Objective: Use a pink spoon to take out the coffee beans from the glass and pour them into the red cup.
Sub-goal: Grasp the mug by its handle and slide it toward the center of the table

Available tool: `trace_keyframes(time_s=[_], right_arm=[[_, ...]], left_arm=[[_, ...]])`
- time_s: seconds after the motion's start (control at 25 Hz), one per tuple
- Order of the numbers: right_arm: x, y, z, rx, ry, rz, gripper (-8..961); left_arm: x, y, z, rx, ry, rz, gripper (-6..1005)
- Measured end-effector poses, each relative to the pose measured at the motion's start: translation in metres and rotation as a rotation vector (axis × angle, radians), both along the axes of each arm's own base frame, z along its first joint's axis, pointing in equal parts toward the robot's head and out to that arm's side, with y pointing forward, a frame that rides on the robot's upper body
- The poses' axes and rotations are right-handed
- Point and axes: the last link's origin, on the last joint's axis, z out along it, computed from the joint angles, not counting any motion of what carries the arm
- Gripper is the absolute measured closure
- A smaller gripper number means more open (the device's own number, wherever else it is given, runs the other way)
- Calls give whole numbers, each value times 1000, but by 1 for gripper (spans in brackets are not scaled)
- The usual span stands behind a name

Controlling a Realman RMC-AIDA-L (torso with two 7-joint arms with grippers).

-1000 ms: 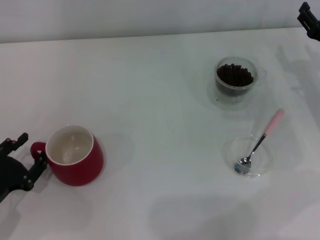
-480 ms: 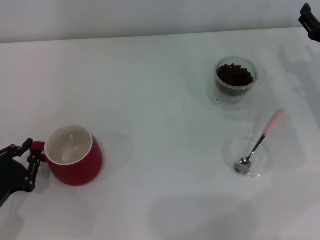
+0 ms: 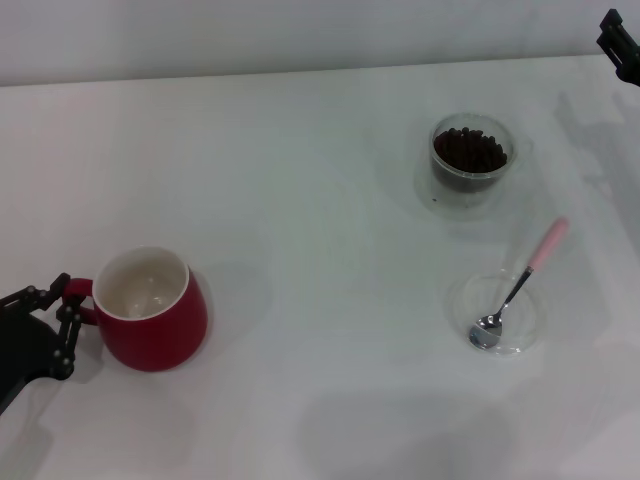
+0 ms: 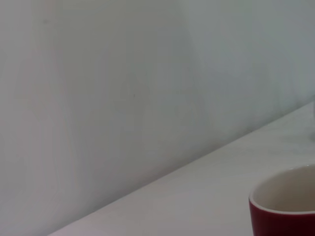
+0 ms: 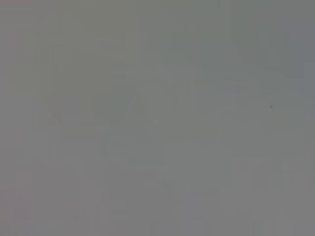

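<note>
The red cup [image 3: 152,320] stands at the near left of the white table, its off-white inside bare; its rim also shows in the left wrist view [image 4: 288,209]. My left gripper [image 3: 66,308] is shut on the cup's small loop handle, one black finger on each side of it. At the far right stands the glass [image 3: 470,175] with coffee beans [image 3: 468,150] heaped inside. The pink spoon [image 3: 546,246] lies nearer, with its metal bowl resting in a flat clear dish [image 3: 525,335] and its pink handle pointing away. My right gripper [image 3: 620,40] hangs at the far right corner, away from everything.
The white table [image 3: 320,200] ends at a pale wall along the back. A wide stretch of table separates the red cup from the glass and dish. The right wrist view is a plain grey field.
My left gripper's fingers have drawn together around the red cup's handle, and the cup has shifted slightly. The right arm, glass and spoon have stayed still.
</note>
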Motion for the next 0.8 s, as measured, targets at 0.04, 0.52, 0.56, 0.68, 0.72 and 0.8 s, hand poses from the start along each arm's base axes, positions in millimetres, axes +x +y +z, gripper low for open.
trace_keyframes(time_s=[0.04, 0.52, 0.56, 0.68, 0.72, 0.8], right_arm=[[0, 0, 0, 0, 0, 0, 87], [-1, 1, 1, 2, 1, 4, 87], [-1, 1, 1, 2, 1, 4, 87], [-1, 1, 1, 3, 0, 4, 87], [-1, 1, 1, 3, 0, 4, 87], [0, 1, 1, 3, 0, 3, 87]], left_arm=[[0, 0, 0, 0, -1, -1, 872], [12, 3, -11, 6, 23, -54, 871], [13, 4, -12, 4, 26, -55, 872], [16, 5, -16, -8, 29, -62, 872], [17, 6, -18, -12, 27, -64, 873], [21, 7, -22, -20, 23, -68, 874]])
